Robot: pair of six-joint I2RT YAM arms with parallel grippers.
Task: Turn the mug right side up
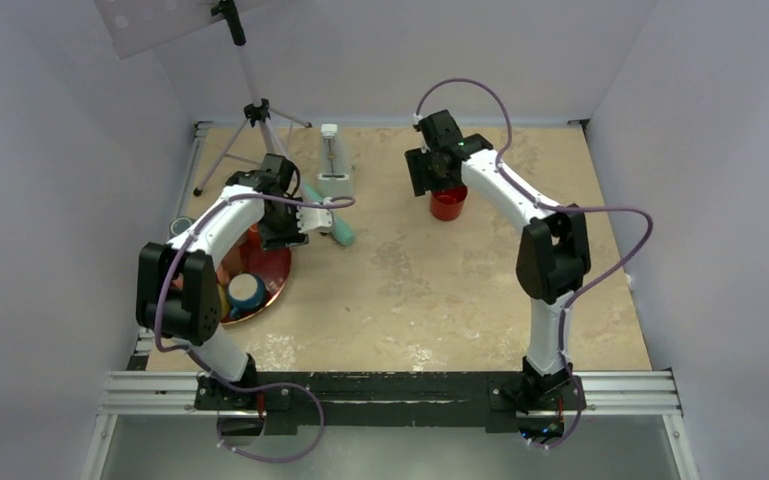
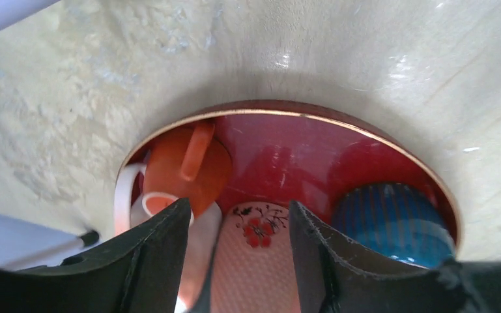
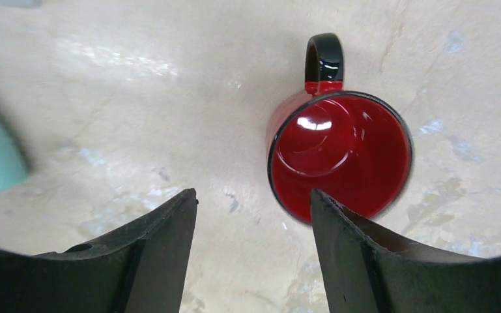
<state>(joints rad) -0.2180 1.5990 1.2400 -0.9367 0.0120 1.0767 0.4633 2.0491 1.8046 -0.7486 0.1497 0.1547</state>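
A red mug (image 3: pixel 341 153) with a black rim and black handle stands upright on the table, its mouth facing up. It also shows in the top view (image 1: pixel 448 203). My right gripper (image 3: pixel 253 199) is open and empty above the table, just left of the mug, apart from it; the top view shows it (image 1: pixel 432 172) right behind the mug. My left gripper (image 2: pixel 240 210) is open over a red bowl (image 2: pixel 339 140), with a flowered pink cup (image 2: pixel 260 254) between its fingers and an orange mug (image 2: pixel 189 166) beside it.
The red bowl (image 1: pixel 278 270) at the left holds several cups, one of them blue striped (image 2: pixel 387 222). A teal cylinder (image 1: pixel 334 226) lies near it. A white stand (image 1: pixel 333 160) and a tripod (image 1: pixel 255 115) are at the back. White walls enclose the table.
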